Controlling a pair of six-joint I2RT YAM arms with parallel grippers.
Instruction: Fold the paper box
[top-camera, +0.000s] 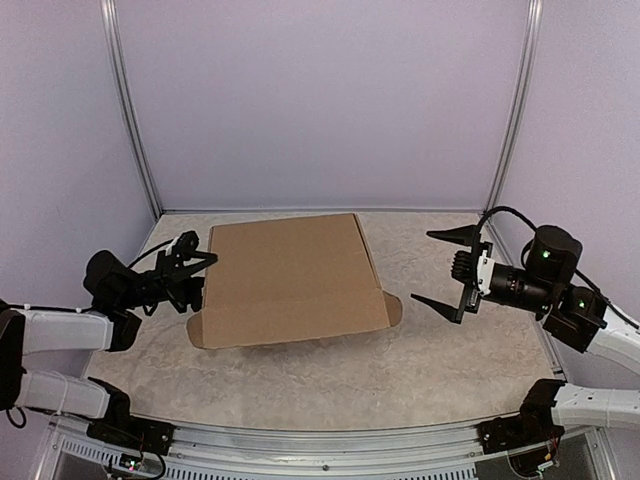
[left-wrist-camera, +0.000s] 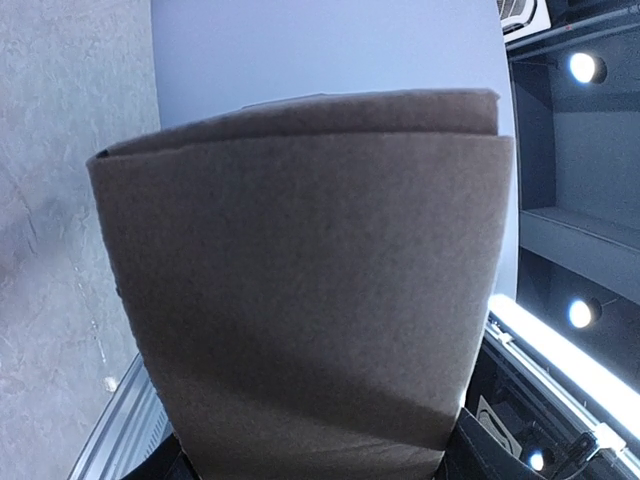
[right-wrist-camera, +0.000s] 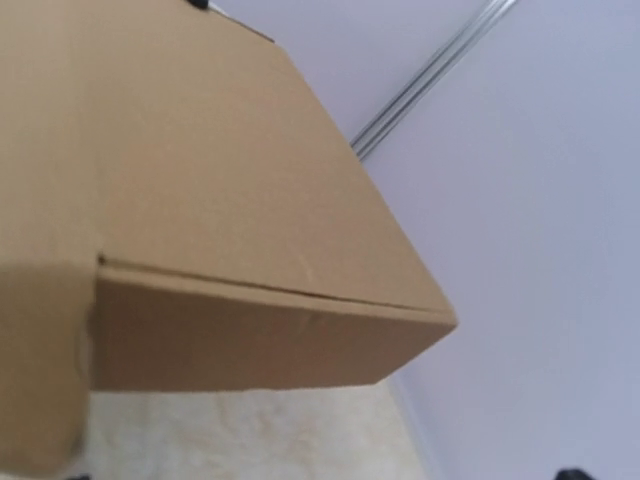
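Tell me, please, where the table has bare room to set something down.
Bare table lies in front of the paper box, and between it and the open right gripper. The left side is crowded: the left gripper is at the box's edge.

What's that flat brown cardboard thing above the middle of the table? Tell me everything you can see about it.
The paper box is plain, unmarked brown cardboard with a matte, slightly fibrous look. It forms a shallow rectangle, its broad top panel closed over low side walls, with a thin seam where top meets side. Rounded tabs stick out at its two near corners. It is held up above the table. The left gripper holds it at its left edge; the right gripper is open, clear of it.
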